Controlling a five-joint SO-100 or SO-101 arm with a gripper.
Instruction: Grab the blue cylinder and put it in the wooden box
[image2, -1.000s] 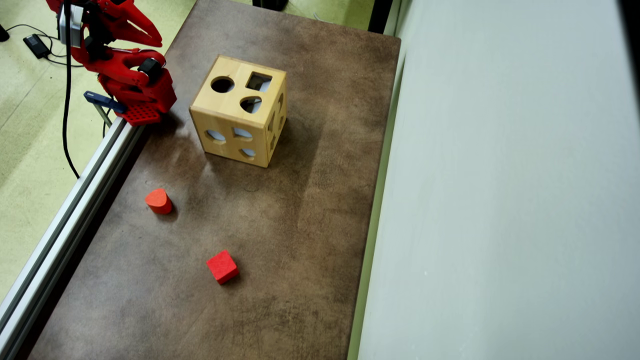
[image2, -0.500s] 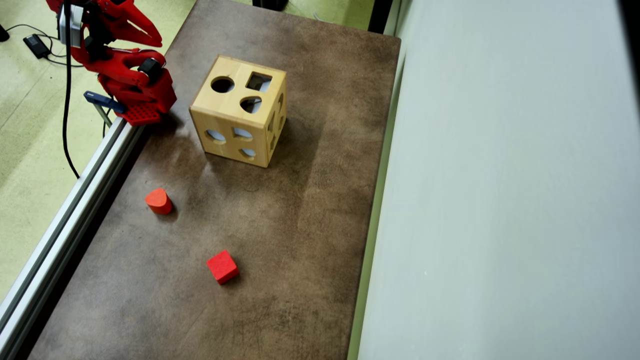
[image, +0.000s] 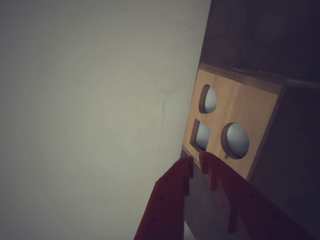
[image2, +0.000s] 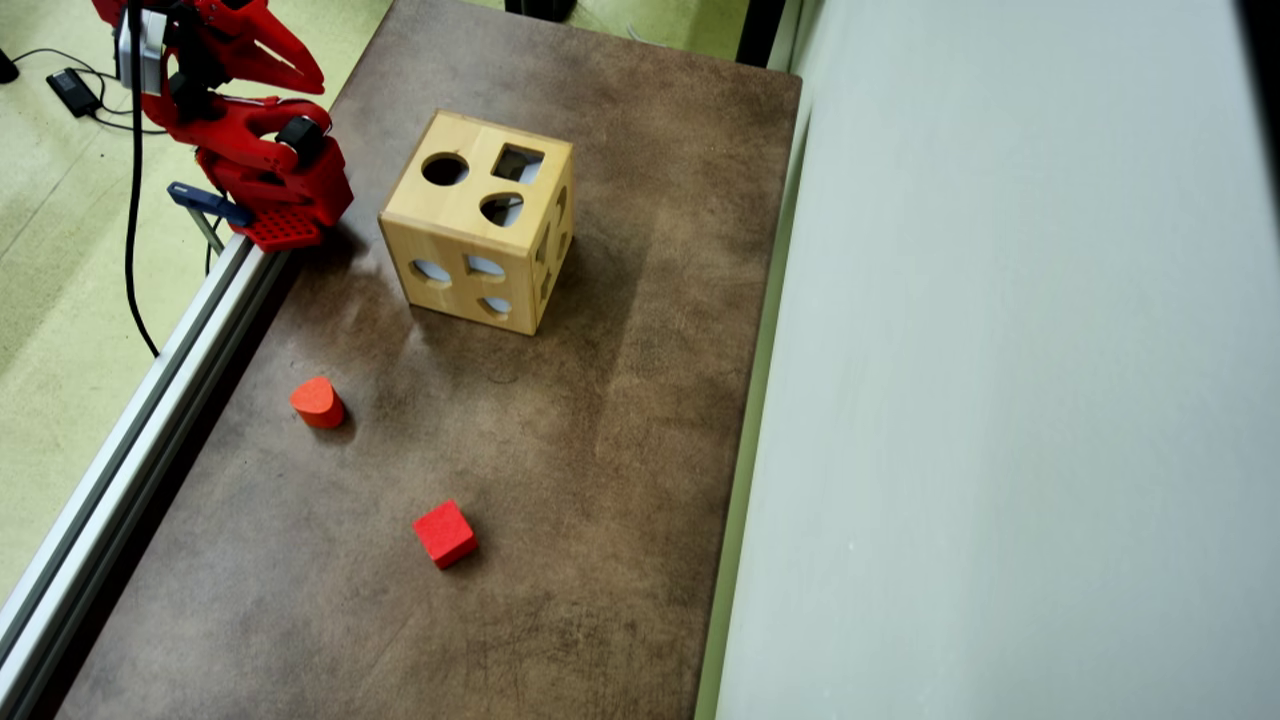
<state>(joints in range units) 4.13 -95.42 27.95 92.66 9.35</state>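
Brown surface (image2: 560, 420) was seen bearing the wooden box (image2: 478, 235), a red cube (image2: 445, 534) and a red rounded block (image2: 318, 402), no blue cylinder was visible, and the end effector (image: 196, 165), fingers together and empty, risked grasping a wrong red block.

wooden box (image2: 478, 222) | light-wood cube, upright on the brown table, just left of centre in overhead view | round, square, rounded holes on top | blue cylinder: possibly inside, unclear
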